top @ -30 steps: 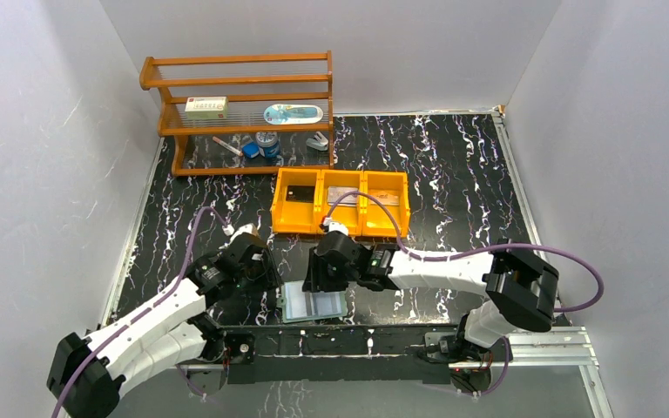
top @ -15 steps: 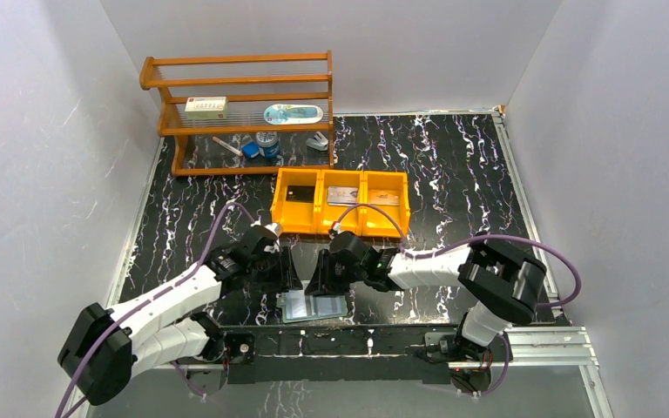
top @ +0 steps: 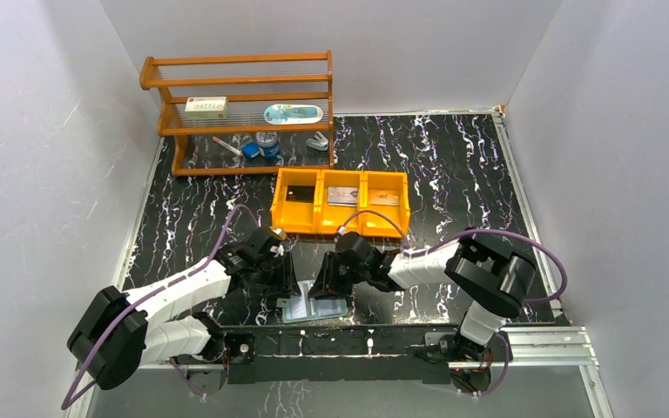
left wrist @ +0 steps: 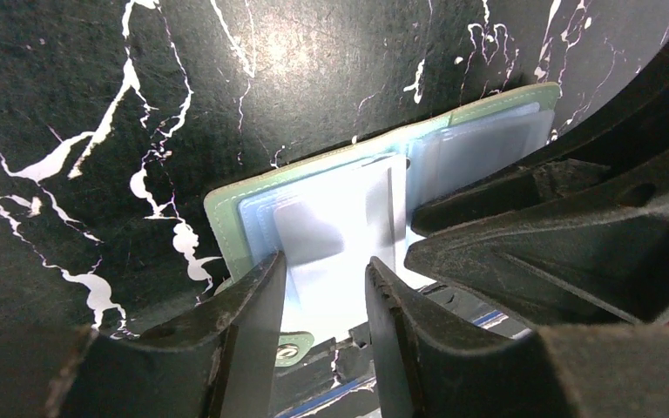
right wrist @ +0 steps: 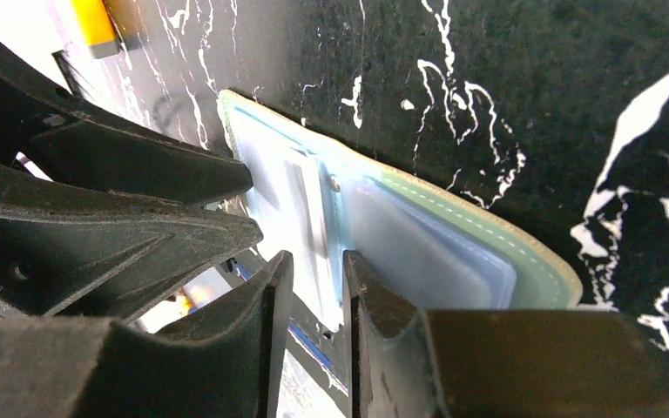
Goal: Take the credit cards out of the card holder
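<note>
From where I stand, the muted-green, two-panel card holder [top: 314, 306] with pale glossy pockets lies spread open at the near edge of the worktop, about midway along it. Both arms are bent down over it.

The left gripper [left wrist: 324, 266] has its jaws partly apart, straddling a pale pocket panel. The right gripper [right wrist: 315, 258] shows a narrower gap over the middle fold. I see nothing clamped in either.

A thin black card [top: 297, 195], a silver-grey card [top: 341, 195] and a tan card [top: 383, 198] each lie in a compartment of the orange three-compartment plastic tray [top: 341, 230]. The tray sits toward the middle of the worktop, beyond the holder. I can't tell whether any card is left in the pockets.

If one is, I'd have one gripper pin a panel flat while the other pinches only the exposed card edge. It should then draw slowly along the pocket's mouth. Those glossy sleeves look slippery, and the light holder could lift or skid toward the edge.

The worktop [top: 453, 174] is black with white marble veining, boxed in by plain white walls [top: 35, 131]. A slatted wooden rack [top: 235, 83] holding small items stands at the far left corner.
</note>
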Controlling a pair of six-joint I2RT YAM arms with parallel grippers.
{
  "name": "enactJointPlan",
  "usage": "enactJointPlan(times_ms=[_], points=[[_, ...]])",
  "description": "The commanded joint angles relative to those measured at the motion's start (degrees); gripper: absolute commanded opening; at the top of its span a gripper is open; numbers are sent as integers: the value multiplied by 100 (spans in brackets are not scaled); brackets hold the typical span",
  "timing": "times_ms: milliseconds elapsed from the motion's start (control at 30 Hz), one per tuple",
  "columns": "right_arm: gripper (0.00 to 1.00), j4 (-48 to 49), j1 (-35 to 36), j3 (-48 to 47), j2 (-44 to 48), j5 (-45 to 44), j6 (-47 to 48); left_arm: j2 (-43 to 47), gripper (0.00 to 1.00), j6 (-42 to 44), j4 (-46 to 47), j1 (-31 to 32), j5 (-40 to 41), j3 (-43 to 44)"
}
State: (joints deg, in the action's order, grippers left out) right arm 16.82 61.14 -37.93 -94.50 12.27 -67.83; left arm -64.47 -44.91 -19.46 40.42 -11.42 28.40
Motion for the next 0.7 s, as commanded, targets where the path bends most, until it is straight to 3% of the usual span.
enactJointPlan(times_ms=[0, 233, 467, 667], points=[[36, 512, -85, 132, -218, 285, -213, -92, 37, -8, -234, 49, 161, -196], [27, 995, -94, 105, -431, 641, -215, -94, 34, -18, -234, 75, 232, -251], [1, 721, -156, 305, -92, 264, -229, -45, 33, -45, -242, 80, 301, -276], [0, 759, -349, 633, 269, 349, -157, -113, 32, -17, -243, 79, 350, -284]])
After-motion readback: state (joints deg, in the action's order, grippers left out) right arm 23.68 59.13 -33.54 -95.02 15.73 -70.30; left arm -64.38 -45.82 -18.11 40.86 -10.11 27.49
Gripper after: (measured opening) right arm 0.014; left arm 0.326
